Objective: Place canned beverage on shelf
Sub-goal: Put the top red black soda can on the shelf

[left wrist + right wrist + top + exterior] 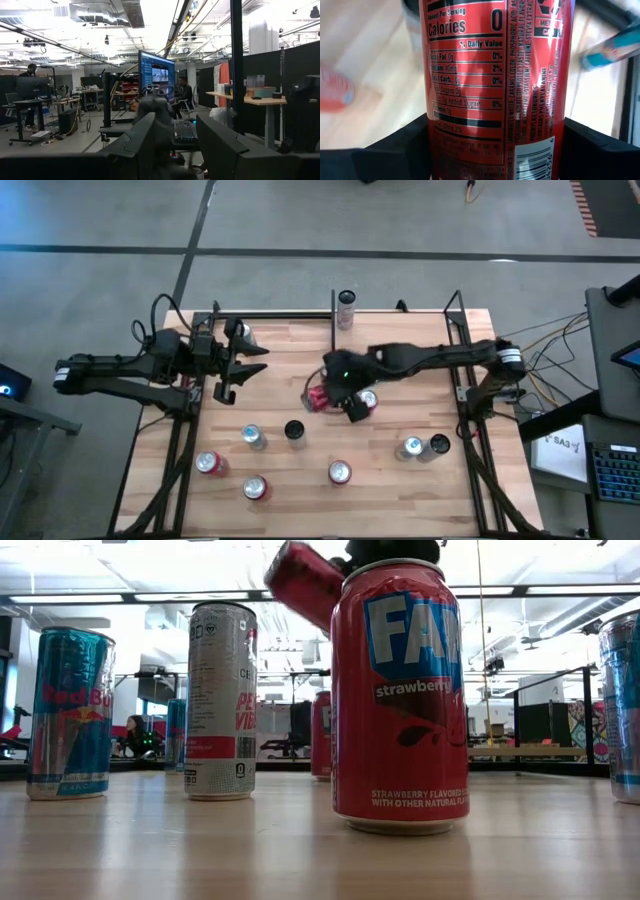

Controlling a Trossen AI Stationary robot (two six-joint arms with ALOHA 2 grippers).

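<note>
Gripping a dark red aluminium can (320, 397) tilted on its side, the right gripper (338, 402) hangs above the middle of the butcher-block wooden surface (290, 480); its black fingers (395, 145) stand wide apart, pressed against both sides of the can's smooth printed wall, where a nutrition label shows.

The left gripper (232, 375) hovers over the left side of the surface, fingers partly parted, with nothing seen between them.

Eleven cans show in the high view, counting the held one and one partly hidden behind the left gripper. One tall silver cylinder can (346, 308) stands upright at the rear middle of the surface, by the thin black metal rods (290, 345) along its far edge. One silver-topped red can (368, 400) stands just beside the held can. Nearer the front edge stand a silver-blue can (253, 437), a black-topped can (295, 431), three red cans (209, 464) (255, 487) (340, 472), and to the right a blue-silver can (411, 447) touching a dark can (438, 445).
</note>
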